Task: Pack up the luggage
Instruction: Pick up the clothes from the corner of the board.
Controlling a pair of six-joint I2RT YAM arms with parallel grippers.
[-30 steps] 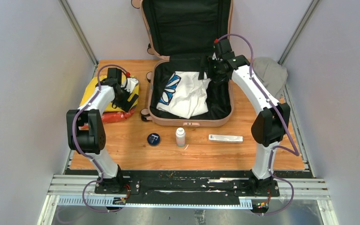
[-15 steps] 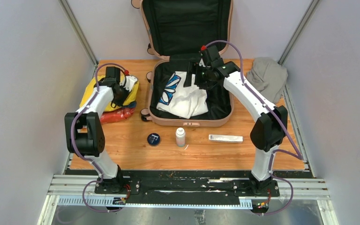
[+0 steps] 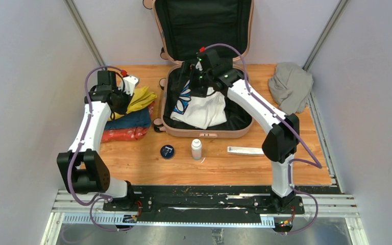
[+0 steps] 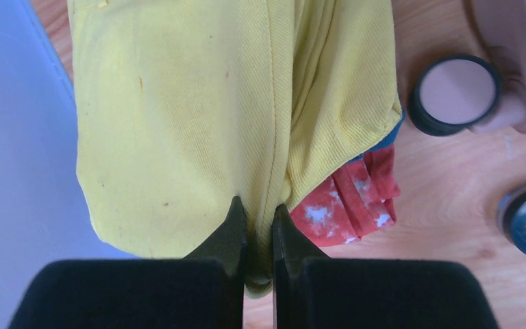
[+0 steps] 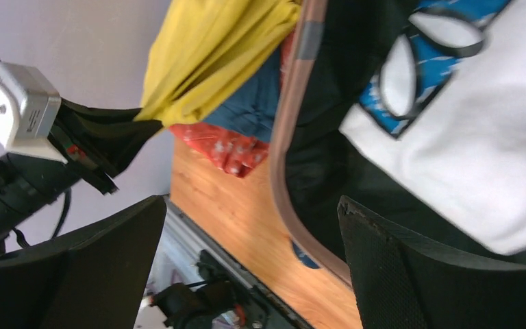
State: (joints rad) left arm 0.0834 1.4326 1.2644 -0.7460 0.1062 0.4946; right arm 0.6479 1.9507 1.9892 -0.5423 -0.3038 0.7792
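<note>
One luggage (image 3: 204, 28), right jaws above, left jaws beside, gripping yellow cloth (image 4: 178, 103)

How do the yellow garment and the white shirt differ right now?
The yellow garment is plain; the white shirt carries a blue print. The yellow garment is left of the luggage, outside it; the white shirt lies inside. The left gripper is shut on the yellow garment; nothing holds the white shirt. Both are loosely crumpled cloth.

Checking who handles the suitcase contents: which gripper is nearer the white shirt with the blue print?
Right. The right gripper hangs open over the white shirt inside the luggage; the left gripper is outside the shell, shut on the yellow garment.
</note>
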